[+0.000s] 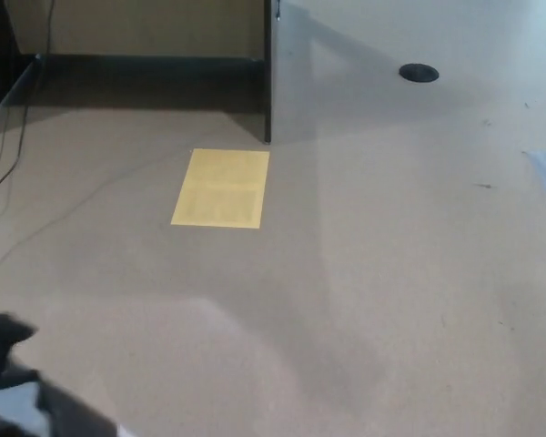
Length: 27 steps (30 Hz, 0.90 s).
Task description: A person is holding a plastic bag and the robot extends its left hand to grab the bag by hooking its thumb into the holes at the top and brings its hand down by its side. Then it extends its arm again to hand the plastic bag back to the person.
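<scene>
Plastic bag [23,411], dark and glossy with a pale patch, shows only as a blurred corner at seven o'clock, at the frame's bottom-left edge. A black shape just above it may be the left robot hand [2,335]; whether its fingers are spread or closed cannot be told. Beyond lies smooth beige tabletop [391,273], with a flat yellow rectangular sheet [220,188] toward eleven o'clock and a small dark round disc [419,72] at one o'clock.

Left hand [5,350] blurred, low at bottom-left corner; grip unclear. Right hand unseen.
</scene>
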Available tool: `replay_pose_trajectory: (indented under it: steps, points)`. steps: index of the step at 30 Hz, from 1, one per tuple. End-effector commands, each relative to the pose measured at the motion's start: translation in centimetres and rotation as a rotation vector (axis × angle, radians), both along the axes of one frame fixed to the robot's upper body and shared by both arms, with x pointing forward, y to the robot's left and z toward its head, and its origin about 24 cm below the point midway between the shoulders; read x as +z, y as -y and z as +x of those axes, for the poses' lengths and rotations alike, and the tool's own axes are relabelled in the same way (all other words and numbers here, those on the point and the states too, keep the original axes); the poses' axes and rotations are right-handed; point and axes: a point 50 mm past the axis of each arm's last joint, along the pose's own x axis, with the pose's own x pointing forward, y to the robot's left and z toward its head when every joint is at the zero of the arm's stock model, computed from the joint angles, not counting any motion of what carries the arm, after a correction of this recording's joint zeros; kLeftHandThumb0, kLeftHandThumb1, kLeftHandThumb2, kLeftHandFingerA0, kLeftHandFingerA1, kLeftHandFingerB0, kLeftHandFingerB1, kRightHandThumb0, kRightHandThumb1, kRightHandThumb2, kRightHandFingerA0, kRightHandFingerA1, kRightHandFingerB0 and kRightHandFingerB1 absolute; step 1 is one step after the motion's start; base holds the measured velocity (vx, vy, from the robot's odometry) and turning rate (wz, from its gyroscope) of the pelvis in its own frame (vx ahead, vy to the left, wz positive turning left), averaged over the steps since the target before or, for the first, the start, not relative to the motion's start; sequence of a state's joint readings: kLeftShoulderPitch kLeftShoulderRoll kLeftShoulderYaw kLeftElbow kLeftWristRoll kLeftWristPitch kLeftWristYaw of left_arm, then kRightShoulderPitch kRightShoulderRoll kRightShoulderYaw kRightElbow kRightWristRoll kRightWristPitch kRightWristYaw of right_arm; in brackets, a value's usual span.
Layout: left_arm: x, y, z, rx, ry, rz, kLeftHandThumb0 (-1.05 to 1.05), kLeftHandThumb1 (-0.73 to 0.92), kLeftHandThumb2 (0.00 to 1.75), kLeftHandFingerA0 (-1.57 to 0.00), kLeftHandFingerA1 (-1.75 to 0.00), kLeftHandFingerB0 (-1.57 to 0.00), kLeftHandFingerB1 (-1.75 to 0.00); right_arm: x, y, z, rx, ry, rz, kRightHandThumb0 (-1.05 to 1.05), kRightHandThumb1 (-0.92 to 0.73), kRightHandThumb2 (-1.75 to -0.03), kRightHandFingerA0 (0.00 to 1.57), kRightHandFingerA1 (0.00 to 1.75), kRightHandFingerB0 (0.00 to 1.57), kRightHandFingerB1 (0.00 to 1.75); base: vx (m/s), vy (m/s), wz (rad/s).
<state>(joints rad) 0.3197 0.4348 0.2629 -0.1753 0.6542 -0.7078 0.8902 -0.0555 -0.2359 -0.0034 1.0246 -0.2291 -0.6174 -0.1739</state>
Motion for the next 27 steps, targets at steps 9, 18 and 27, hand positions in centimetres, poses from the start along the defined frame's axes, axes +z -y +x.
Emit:
replay_pose_trajectory:
  steps: [9, 18, 27]
  points:
    - [-5.8, -2.7, 0.6, 0.071, -0.121, 0.134, -0.06, 0.61, 0.97, -0.80, -1.65, -0.75, -1.32, -0.3, 0.4, -0.3, -0.010, -0.029, -0.003, -0.53, -0.73, -0.62, 0.56, 0.48, 0.46, 0.37, 0.00, 0.000, 0.00]
    - [-5.2, -0.5, 2.5, 0.001, 0.000, 0.172, -0.16, 0.68, 0.86, -1.04, -1.65, -0.77, -1.33, -0.4, 0.5, -0.3, 0.003, -0.057, -0.002, -0.52, -0.75, -0.63, 0.55, 0.46, 0.51, 0.38, 0.00, 0.000, 0.00]
    - [1.0, 2.7, 6.1, -0.098, 0.254, 0.260, -0.17, 0.63, 0.98, -0.88, -1.64, -0.77, -1.23, -0.4, 0.6, -0.3, 0.004, -0.070, 0.002, -0.52, -0.76, -0.63, 0.57, 0.46, 0.52, 0.38, 0.00, 0.000, 0.00]
